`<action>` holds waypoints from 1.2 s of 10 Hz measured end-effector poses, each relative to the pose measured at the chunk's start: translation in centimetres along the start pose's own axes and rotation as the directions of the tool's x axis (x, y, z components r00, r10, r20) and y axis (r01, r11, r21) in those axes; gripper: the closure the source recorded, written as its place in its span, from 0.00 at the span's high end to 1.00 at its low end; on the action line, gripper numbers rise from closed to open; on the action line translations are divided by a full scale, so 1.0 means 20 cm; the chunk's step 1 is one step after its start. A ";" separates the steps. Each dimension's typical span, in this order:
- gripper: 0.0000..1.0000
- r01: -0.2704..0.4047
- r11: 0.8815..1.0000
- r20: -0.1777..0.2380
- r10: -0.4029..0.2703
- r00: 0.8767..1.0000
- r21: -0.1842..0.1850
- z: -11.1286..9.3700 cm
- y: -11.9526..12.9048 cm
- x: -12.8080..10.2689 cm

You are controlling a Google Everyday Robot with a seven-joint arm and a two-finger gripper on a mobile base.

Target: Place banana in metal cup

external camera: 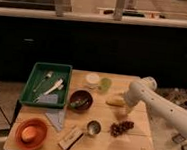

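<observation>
Camera view: wooden table [129,148] fills the lower half of the frame, with a dark wall and a window ledge above it. White robot arm [168,111] comes in from the right edge and bends down at centre right. Gripper [125,109] is at its tip, low over the table and right at the right end of the banana [115,99]. Can't tell if the gripper is open, closed or holding anything. Banana is pale yellow and lies on the table right of centre, just right of the dark bowl [81,100] and below the light green cup [105,84]. Metal cup [93,128] stands lower centre, apart from the banana, with dark grapes [121,128] just to its right. Green tray [33,83] with utensils sits upper left of the table. Orange bowl [31,133] is at lower left. White round lid [92,79] is left of the green cup. Wooden block [70,138] lies left of and below the metal cup.
</observation>
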 end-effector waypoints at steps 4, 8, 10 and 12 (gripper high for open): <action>0.80 -0.002 0.999 -0.019 0.001 1.000 -0.048 0.00 -0.05 -0.02; 0.53 -0.080 0.992 -0.022 0.078 0.997 -0.098 0.11 -0.03 0.03; 0.33 -0.099 0.989 -0.022 0.097 0.995 -0.106 0.13 -0.03 0.04; 0.15 -0.098 0.989 -0.024 0.096 0.995 -0.109 0.12 -0.02 0.04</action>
